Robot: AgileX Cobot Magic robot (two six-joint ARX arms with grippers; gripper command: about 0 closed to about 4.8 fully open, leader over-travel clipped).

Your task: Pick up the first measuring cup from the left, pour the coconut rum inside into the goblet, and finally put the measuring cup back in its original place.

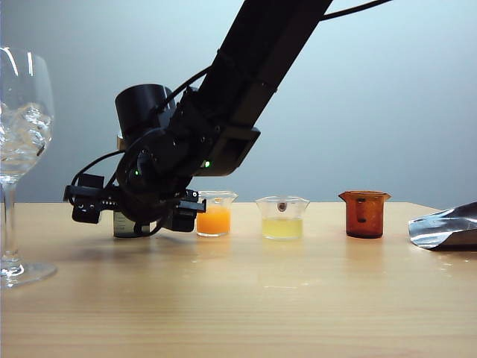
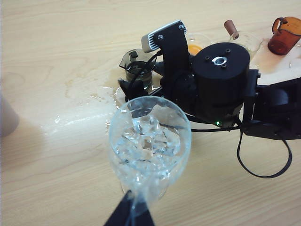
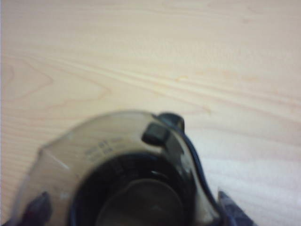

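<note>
The right gripper (image 3: pixel 131 209), jaws spread, straddles the measuring cup (image 2: pixel 137 66) at the goblet's (image 2: pixel 149 141) 12 o'clock, ready to grasp; the left gripper (image 2: pixel 129 214) hovers closed and empty above the goblet.

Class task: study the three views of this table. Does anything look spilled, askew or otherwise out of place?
Yes. Clear droplets and a wet streak lie on the pale wooden table, between the smoky grey measuring cup and the ice-filled clear stemmed goblet. It looks like spilled liquid.
</note>
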